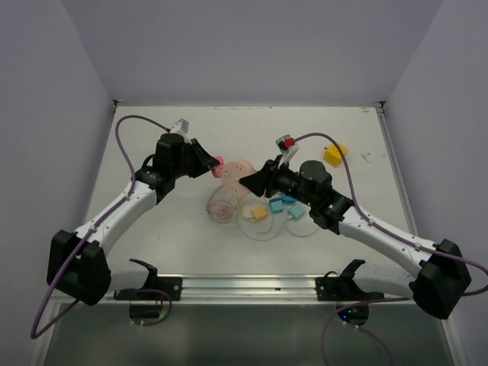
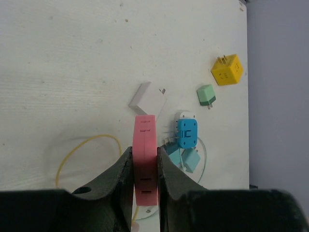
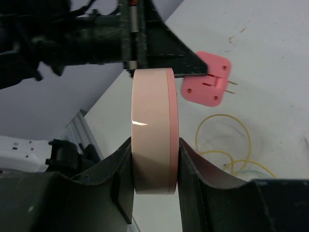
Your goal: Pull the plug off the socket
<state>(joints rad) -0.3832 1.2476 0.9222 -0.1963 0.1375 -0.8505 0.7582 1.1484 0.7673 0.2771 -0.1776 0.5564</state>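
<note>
My left gripper (image 2: pixel 145 166) is shut on a flat pink plug (image 2: pixel 145 145), held edge-on above the table. The right wrist view shows the plug (image 3: pixel 206 79) in the left fingers with its two metal prongs bare. My right gripper (image 3: pixel 153 159) is shut on a pale pink round socket (image 3: pixel 152 130), also held off the table. In the top view the plug (image 1: pixel 218 164) sits just left of the socket (image 1: pixel 238 174), with the left gripper (image 1: pixel 210 164) and right gripper (image 1: pixel 252 181) facing each other at the table's middle.
Loose adapters lie on the white table: yellow cube (image 2: pixel 227 69), green (image 2: pixel 206 94), white (image 2: pixel 148 99), blue (image 2: pixel 187 132) and teal (image 2: pixel 190 159). A yellow cable loop (image 2: pixel 87 142) and a pink coiled cable (image 1: pixel 223 206) lie under the grippers.
</note>
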